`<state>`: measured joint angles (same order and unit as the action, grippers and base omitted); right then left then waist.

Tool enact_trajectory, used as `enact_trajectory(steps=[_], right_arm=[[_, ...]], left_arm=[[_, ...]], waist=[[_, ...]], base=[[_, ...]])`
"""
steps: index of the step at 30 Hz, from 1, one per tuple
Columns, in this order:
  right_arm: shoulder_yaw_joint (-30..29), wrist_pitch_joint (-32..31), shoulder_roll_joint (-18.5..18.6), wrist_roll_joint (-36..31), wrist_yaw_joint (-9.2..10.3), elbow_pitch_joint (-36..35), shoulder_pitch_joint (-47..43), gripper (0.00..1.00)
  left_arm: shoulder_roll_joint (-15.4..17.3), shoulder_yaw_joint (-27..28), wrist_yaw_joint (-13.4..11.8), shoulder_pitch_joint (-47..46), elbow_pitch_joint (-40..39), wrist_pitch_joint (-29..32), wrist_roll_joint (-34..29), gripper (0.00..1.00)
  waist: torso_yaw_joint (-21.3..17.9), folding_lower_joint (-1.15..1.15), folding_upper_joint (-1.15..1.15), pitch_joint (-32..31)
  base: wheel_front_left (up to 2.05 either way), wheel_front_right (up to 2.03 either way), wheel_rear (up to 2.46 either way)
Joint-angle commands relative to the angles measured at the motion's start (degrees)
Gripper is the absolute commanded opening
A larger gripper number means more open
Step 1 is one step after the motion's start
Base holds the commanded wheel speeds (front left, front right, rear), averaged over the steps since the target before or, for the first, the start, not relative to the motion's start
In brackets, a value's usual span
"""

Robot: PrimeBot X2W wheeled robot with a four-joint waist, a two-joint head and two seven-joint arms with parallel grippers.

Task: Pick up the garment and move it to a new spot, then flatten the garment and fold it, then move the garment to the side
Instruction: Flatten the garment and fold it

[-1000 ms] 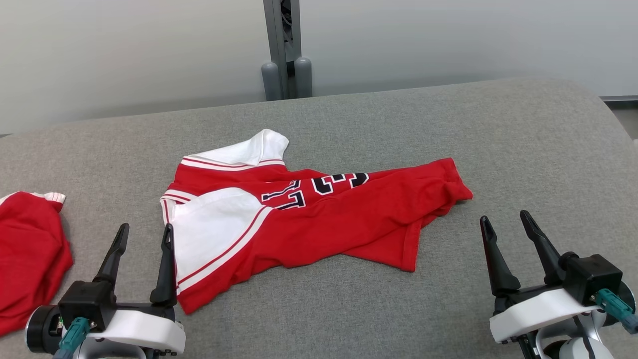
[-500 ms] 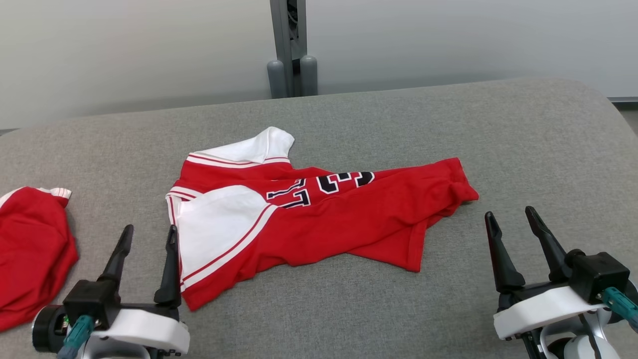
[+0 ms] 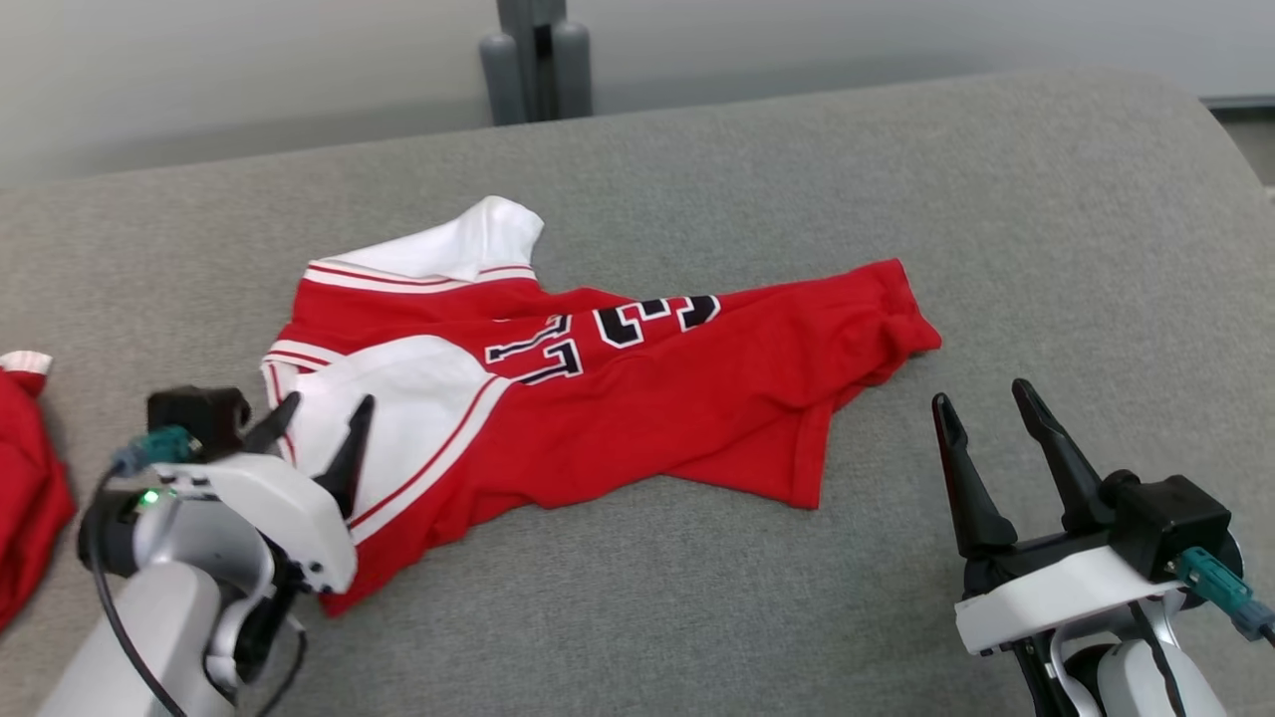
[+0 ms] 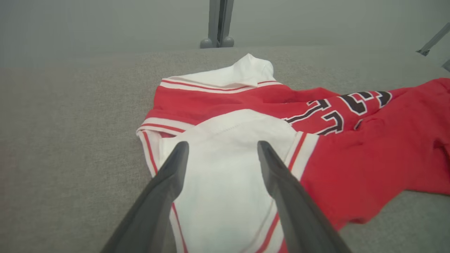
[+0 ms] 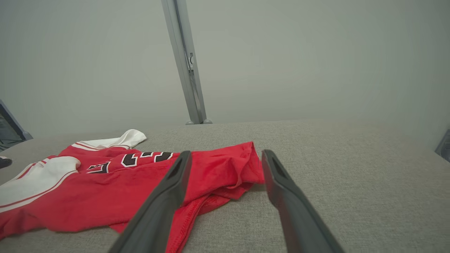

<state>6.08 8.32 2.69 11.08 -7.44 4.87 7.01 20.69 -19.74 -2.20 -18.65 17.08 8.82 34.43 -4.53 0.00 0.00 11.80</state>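
**Jersey lies crumpled mid-desk, both jaws spread**

The red-and-white garment (image 3: 637, 398) is seen lying across the middle of the grey fabric desk (image 3: 1046, 199), white sleeve end to the left.

- Head view: the left gripper (image 3: 326, 418) is placed over the white panel, and a second red cloth (image 3: 25, 478) is noted at the left edge.
- Left wrist view: the white panel is framed between spread jaws; contact cannot be told.
- Right wrist view: the red hem end is framed by the right gripper (image 3: 981, 398), jaws spread, just short of it.
- Bare desk is left to the right and front; the far edge is rounded, with a grey post (image 3: 533, 50) behind it.
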Motion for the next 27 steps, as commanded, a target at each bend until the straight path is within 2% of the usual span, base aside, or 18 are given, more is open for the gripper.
enact_trajectory(steps=[1,12,15,16,18,19,21,23,25,27], right_arm=[[0.0,0.6,0.4,0.5,-0.1,0.4,0.6,1.0],[0.5,3.2,0.4,1.7,-0.1,2.8,3.8,1.0],[0.5,3.7,0.4,2.0,-0.1,3.4,4.5,1.0],[0.4,3.9,0.4,2.0,-0.1,3.6,4.5,1.0],[0.2,4.1,0.4,2.1,-0.1,4.0,4.5,1.0],[0.1,4.2,0.4,2.1,-0.1,4.2,4.7,1.0],[-0.1,4.5,0.4,2.1,-0.1,4.4,5.0,1.0],[-0.4,4.6,0.4,2.1,-0.1,4.4,5.1,1.0],[-0.7,4.8,0.4,2.3,-0.1,4.5,5.3,1.0],[-1.0,4.9,0.4,2.4,-0.1,4.6,5.6,1.0]], left_arm=[[0.5,0.5,0.5,-1.5,1.1,-0.4,0.1,1.0],[2.9,3.1,3.2,-9.7,14.6,-0.7,2.3,1.0],[3.0,3.1,3.4,-10.7,16.5,-1.0,2.4,0.91],[2.8,3.1,3.7,-11.0,17.1,-1.1,2.6,0.86],[2.6,2.9,3.9,-11.3,17.6,-1.2,2.6,0.57],[2.4,2.7,3.9,-11.2,17.6,-1.3,2.6,0.48],[2.2,2.5,3.8,-11.0,17.1,-1.7,2.5,0.38],[2.2,2.6,3.2,-10.3,16.0,-2.5,2.2,0.24],[2.1,2.6,2.9,-9.6,14.8,-3.5,1.8,0.0],[2.0,2.5,2.2,-8.9,13.5,-4.3,1.6,0.0]], waist=[[-1.8,0.0,0.0,1.9],[-4.8,0.0,0.0,6.5],[-5.0,0.0,0.0,6.8],[-5.0,0.0,0.0,6.9],[-4.9,0.0,0.0,7.1],[-4.8,0.0,0.0,7.1],[-4.6,0.0,0.0,7.1],[-4.3,0.0,0.0,7.0],[-3.9,0.0,0.0,7.0],[-3.6,0.0,0.0,6.9]], base=[[0.0,0.0,0.0],[0.0,0.0,0.0],[0.0,0.0,0.0],[0.0,0.0,0.0],[0.0,0.0,0.0],[0.0,0.0,0.0],[0.0,0.0,0.0],[0.0,0.0,0.0],[0.0,0.0,0.0],[0.0,0.0,0.0]])
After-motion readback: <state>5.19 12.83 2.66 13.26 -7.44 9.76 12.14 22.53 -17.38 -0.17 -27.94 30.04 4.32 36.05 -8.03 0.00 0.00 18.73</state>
